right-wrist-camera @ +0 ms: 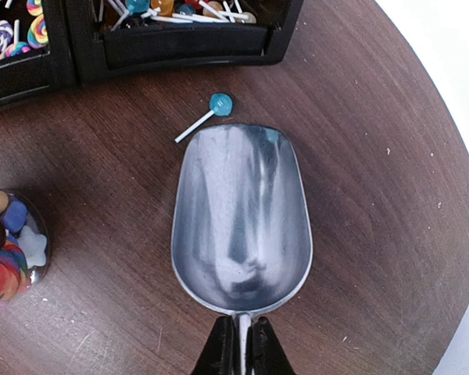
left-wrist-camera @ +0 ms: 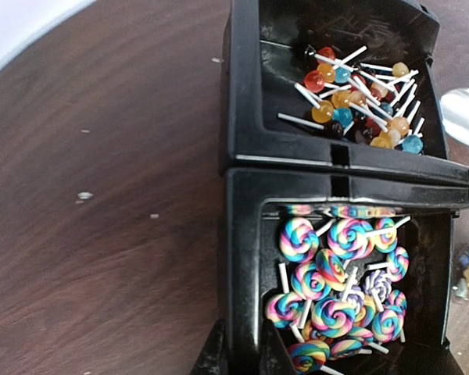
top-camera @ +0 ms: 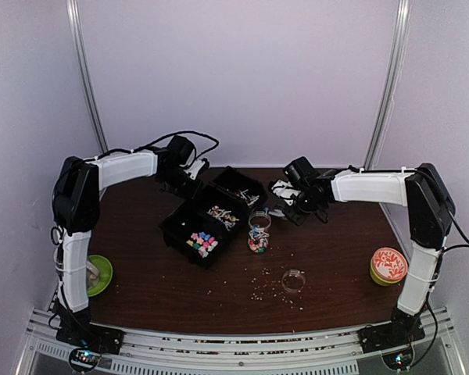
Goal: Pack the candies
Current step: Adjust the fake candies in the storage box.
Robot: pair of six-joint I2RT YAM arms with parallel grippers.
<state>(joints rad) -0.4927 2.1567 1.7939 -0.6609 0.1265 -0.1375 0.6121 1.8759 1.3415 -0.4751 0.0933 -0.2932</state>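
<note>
Right wrist view: a silver metal scoop (right-wrist-camera: 241, 219) is held by its handle in the closed right claw (right-wrist-camera: 240, 348).
A blue lollipop (right-wrist-camera: 220, 104) lies ahead, off the scoop's tip; the black plastic tray (left-wrist-camera: 244, 94) of candies (left-wrist-camera: 298, 238) is clamped by the left claw (left-wrist-camera: 241, 355).

A black tray (left-wrist-camera: 242, 94) on the table (left-wrist-camera: 102, 234) holds round candies (left-wrist-camera: 352, 101) in one compartment and swirl candies (left-wrist-camera: 336, 281) in the next. The left gripper (left-wrist-camera: 246, 353) pinches its wall.
</note>
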